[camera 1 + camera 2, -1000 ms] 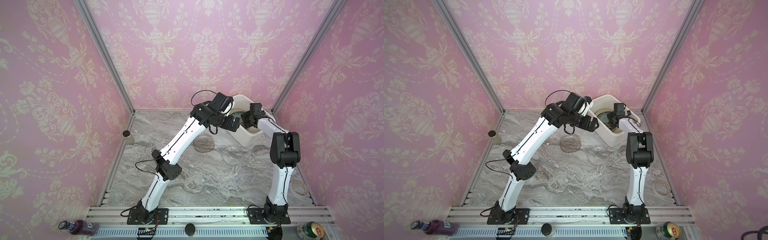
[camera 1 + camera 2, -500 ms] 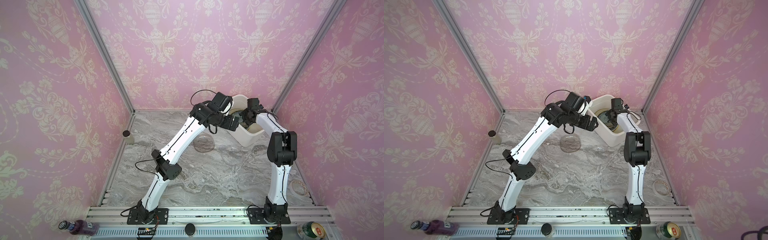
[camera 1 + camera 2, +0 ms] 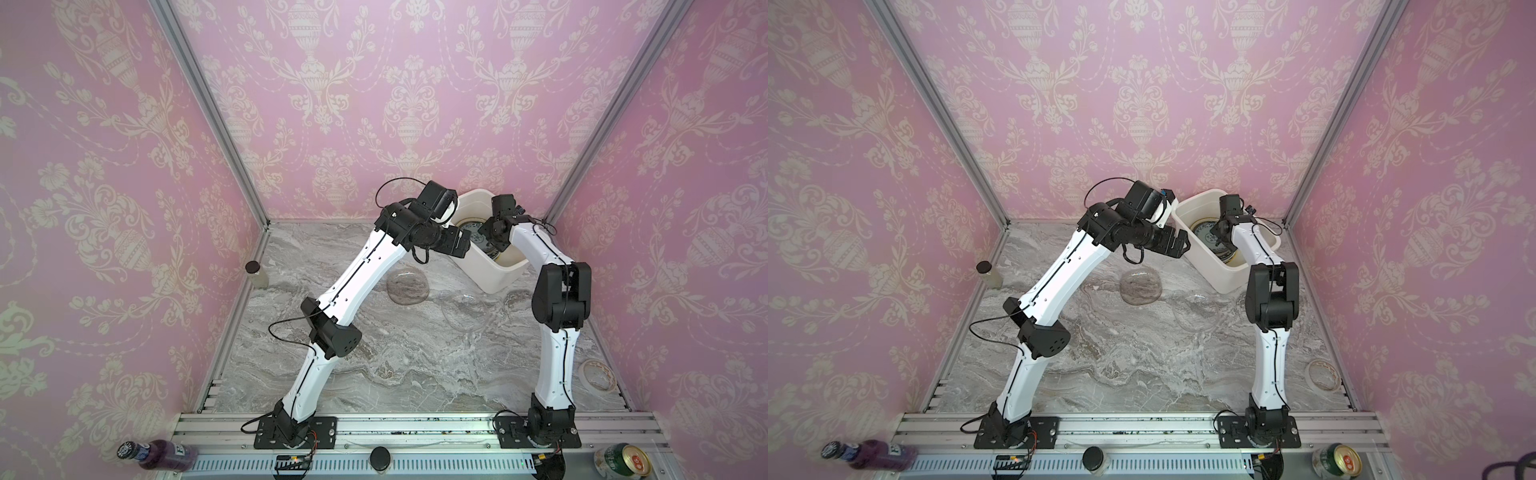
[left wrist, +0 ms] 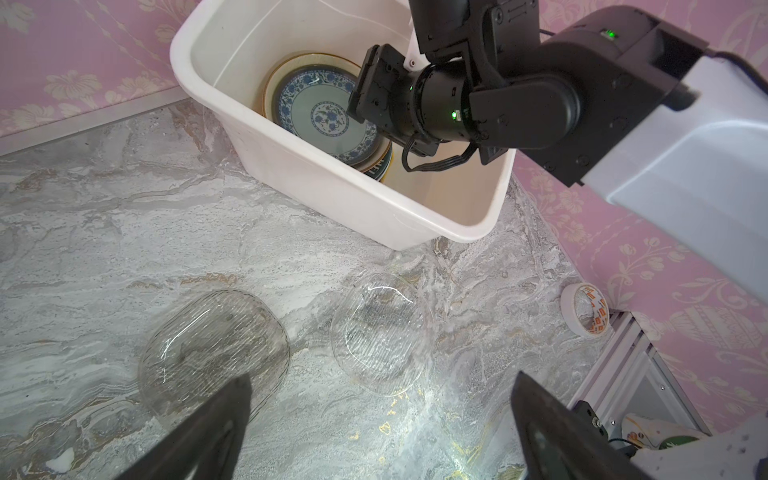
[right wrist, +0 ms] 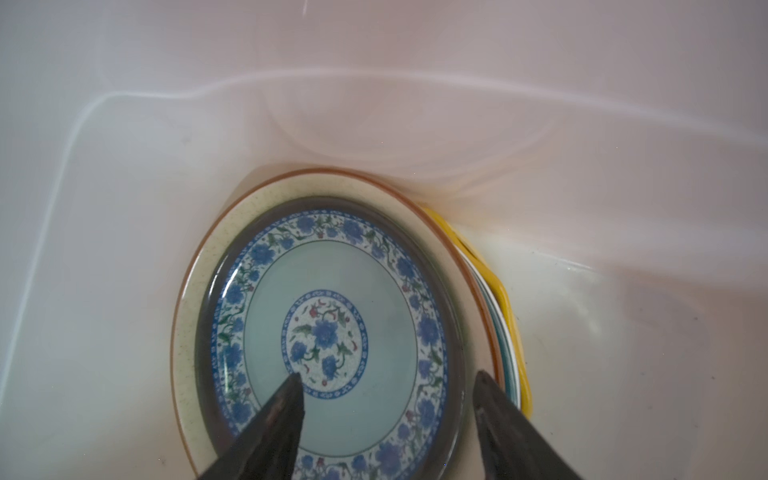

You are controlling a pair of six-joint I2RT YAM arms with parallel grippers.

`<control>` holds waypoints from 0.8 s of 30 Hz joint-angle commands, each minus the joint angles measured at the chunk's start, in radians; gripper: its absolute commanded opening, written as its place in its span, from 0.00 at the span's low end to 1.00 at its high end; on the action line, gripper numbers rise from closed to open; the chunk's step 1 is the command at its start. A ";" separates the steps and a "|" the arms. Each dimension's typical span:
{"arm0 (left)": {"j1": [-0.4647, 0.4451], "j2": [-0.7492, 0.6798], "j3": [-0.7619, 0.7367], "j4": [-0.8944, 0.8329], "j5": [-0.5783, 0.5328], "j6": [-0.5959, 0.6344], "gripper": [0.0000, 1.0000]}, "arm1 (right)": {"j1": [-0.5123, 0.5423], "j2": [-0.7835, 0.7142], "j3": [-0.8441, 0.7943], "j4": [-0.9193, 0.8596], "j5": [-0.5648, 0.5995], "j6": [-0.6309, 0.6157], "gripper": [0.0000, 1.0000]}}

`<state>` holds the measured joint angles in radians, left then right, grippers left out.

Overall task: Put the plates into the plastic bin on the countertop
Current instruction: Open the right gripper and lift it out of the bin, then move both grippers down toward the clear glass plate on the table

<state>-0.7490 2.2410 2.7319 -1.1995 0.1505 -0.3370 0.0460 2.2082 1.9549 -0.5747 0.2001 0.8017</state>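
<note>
Right wrist view: looking down into the deep white rectangular plastic bin (image 5: 124,166), onto round plates (image 5: 257,415) stacked against one wall; topmost, a teal plate (image 5: 328,332) with a blue floral border, ringed by a dark smoky rim of unclear origin; beneath it, a cream plate (image 5: 187,332) with a brown edge; lower still, yellow and white edges (image 5: 503,291); right gripper (image 5: 386,374) parted over the teal plate, nothing between its jaws, contact with the stack impossible to tell. Both top views: plastic bin (image 3: 494,274) at the far right corner of the grey marble-patterned countertop (image 3: 395,374), right arm reaching in over the rim; left gripper (image 3: 463,245) just outside the bin's left wall, spread wide, empty. Left wrist view: dark fingers (image 4: 216,415) of the left gripper far apart above bare marble; near the bin's front wall, lying flat, side by side and not touching, a smoky glass plate (image 4: 212,353) with ribbed surface and a clear glass plate (image 4: 380,336); white tape roll (image 4: 584,309) by the countertop's right edge.
</note>
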 commanded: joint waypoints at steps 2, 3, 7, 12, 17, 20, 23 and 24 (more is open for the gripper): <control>0.009 0.022 0.022 -0.034 -0.001 0.032 0.99 | 0.014 0.000 0.047 -0.040 0.053 -0.074 0.69; 0.009 0.021 0.021 -0.036 -0.003 0.033 0.99 | 0.015 -0.007 0.052 -0.039 0.052 -0.082 0.69; 0.009 0.007 0.022 -0.043 -0.011 0.037 0.99 | 0.021 -0.061 0.068 -0.016 0.043 -0.121 0.72; 0.010 -0.029 0.020 -0.063 -0.050 0.013 0.99 | 0.046 -0.213 0.048 0.041 0.004 -0.220 0.70; 0.008 -0.083 0.006 -0.102 -0.061 -0.003 0.99 | 0.089 -0.430 -0.075 0.061 -0.082 -0.346 0.69; 0.001 -0.146 -0.061 -0.105 -0.057 0.008 0.99 | 0.098 -0.589 -0.215 0.064 -0.171 -0.357 0.68; -0.009 -0.249 -0.208 -0.053 -0.062 0.017 0.99 | 0.104 -0.746 -0.358 0.039 -0.249 -0.349 0.67; -0.009 -0.294 -0.280 -0.021 -0.060 0.015 0.99 | 0.108 -0.796 -0.400 0.018 -0.270 -0.347 0.67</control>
<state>-0.7502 2.0640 2.5504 -1.2461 0.1154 -0.3302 0.1539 1.4742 1.6615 -0.4923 0.0288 0.4877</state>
